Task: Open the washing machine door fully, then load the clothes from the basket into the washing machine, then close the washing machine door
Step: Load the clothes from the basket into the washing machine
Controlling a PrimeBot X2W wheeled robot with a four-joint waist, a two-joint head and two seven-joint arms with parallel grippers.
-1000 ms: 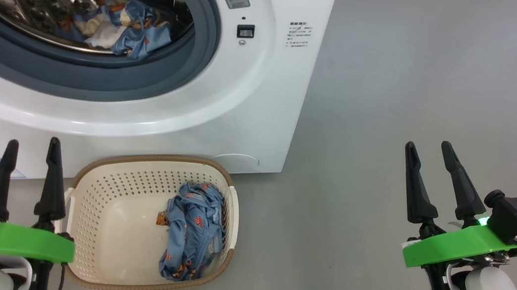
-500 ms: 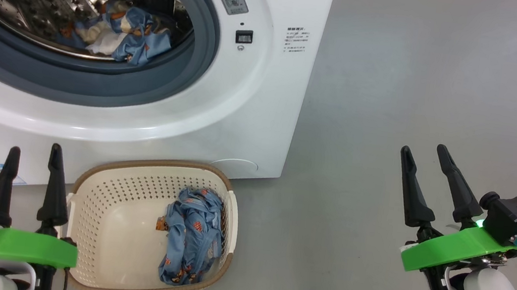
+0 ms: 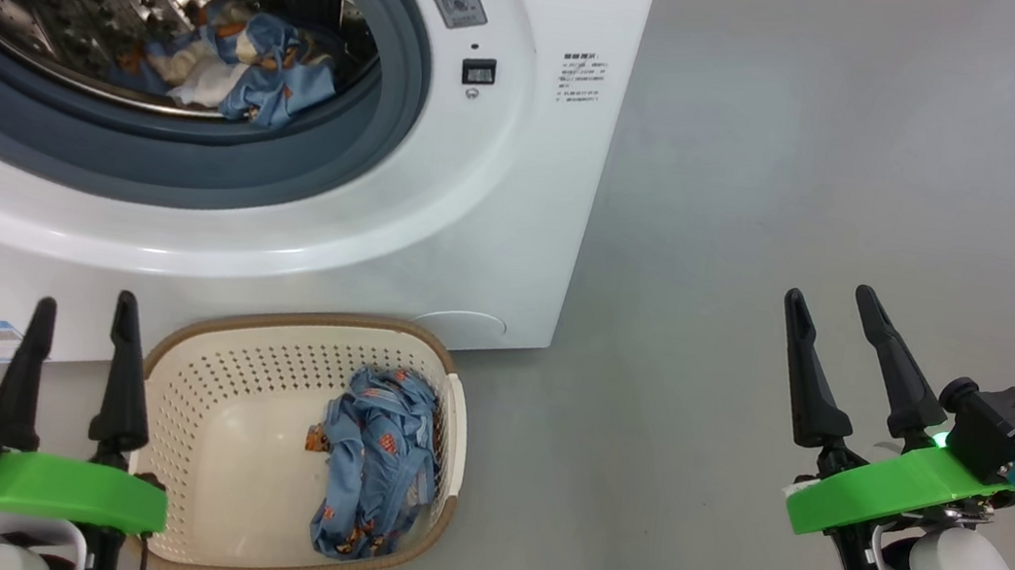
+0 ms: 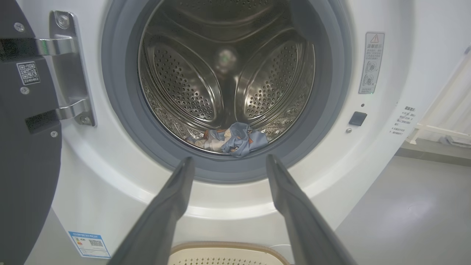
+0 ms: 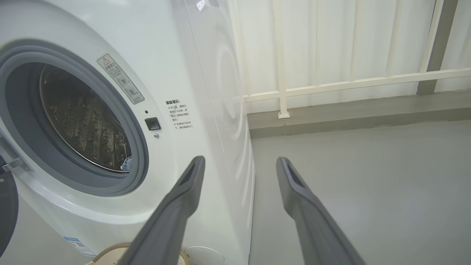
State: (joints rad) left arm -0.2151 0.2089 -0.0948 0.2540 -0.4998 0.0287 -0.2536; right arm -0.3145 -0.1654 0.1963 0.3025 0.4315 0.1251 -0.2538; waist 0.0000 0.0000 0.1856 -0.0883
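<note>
1. Door. The washing machine door (image 4: 25, 165) stands swung aside on its hinge (image 4: 70, 66), at the left edge of the left wrist view. This leaves the mouth of the washing machine (image 3: 496, 225) open to both arms. We judge step 1 of the task complete.

2. Load. 1 loaded garment (image 3: 231, 77) lies at the bottom of the drum (image 4: 228, 73), just behind the grey rubber ring. The clothes (image 3: 371, 463) not yet loaded lie bunched against the right wall of the basket (image 3: 210, 383). The basket stands on the floor (image 3: 778, 164) directly below the opening, which keeps the lift from basket to drum short.

3. End effectors. The left end effector (image 3: 87, 301) hangs just beside the basket's left rim, fingers spread wide and holding nothing. The right end effector (image 3: 830, 294) sits over the floor, well apart from basket and machine, fingers likewise parted and holding nothing. We judge this placement keeps it out of the loading path.

4. Next move. We expect a reach down into the basket for the bundle. The fabric is soft and will drape, so a shallow pinch may let a trailing end catch on the rim or the rubber ring. Closing the door is not yet due.
</note>
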